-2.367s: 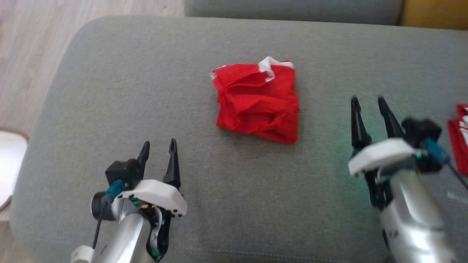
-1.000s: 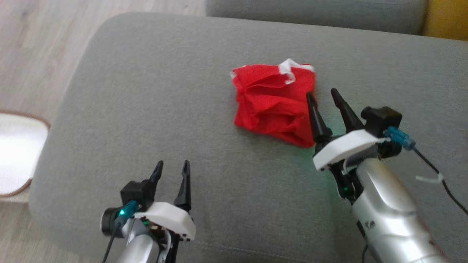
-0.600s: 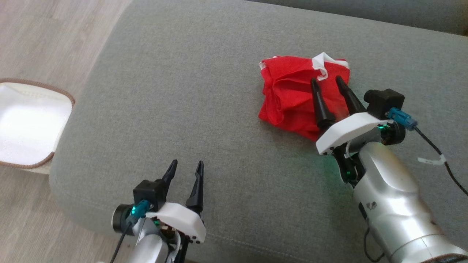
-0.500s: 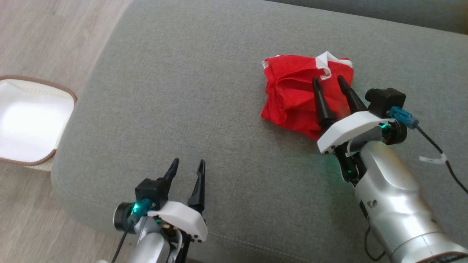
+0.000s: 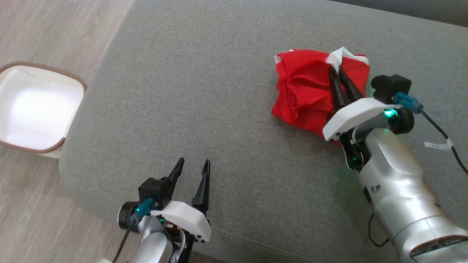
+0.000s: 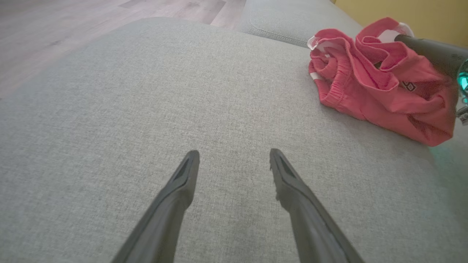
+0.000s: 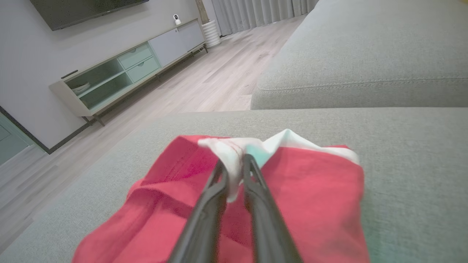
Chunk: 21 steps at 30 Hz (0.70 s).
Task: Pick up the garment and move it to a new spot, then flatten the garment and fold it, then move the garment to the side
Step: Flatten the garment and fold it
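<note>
1 garment (image 5: 307, 91) on 1 sofa (image 5: 219, 109) | right gripper (image 5: 336, 70) jaws clenched on garment | left gripper (image 5: 193, 163) jaws spread, empty

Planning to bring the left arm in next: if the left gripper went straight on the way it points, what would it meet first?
Probably bare sofa cushion: the left gripper has its open fingers aimed low across the grey fabric. The red garment lies off to the right of that line.

The crumpled red cloth garment (image 5: 303, 91) shows white trim along its upper edge. The woven sofa cushion (image 5: 201, 91) is plain grey. At left, a white soft basket (image 5: 36, 106) has a brown rim, on a pale wood-grain plank floor (image 5: 55, 29).
</note>
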Motion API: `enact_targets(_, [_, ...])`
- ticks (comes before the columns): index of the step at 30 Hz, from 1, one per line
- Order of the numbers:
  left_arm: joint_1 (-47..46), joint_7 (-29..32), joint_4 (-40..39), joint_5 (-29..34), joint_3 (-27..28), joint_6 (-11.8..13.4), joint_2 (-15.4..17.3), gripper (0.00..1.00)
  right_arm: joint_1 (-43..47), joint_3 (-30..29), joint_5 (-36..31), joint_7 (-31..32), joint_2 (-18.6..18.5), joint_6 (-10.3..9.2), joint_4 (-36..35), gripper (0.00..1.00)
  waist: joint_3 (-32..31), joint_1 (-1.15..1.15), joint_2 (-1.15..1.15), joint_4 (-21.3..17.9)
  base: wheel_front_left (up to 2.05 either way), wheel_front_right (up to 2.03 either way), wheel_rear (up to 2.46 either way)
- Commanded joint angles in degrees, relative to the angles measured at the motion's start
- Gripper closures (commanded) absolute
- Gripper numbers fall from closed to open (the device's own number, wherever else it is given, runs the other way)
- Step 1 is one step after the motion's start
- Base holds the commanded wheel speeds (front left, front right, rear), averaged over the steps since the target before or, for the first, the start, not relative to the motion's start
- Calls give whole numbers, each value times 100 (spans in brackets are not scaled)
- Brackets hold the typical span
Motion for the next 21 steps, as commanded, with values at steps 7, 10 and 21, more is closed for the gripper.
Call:
enact_targets(7, [-251, -36, -234, -96, 39, 0, 59, 0, -508, 172, -120, -63, 85, 21, -105, 100, 99, 0, 0, 159, 0, 0, 0])
enact_targets(10, [-288, -36, -247, -152, -62, -3, 59, 0, -776, 143, -344, -63, 85, 21, 90, 100, 144, 0, 0, 291, 0, 0, 0])
enact_targets(21, [-380, -36, -210, -406, -414, 59, 59, 0, -1448, -66, -783, -61, 85, 21, 919, 0, 251, 0, 0, 778, 0, 0, 0])
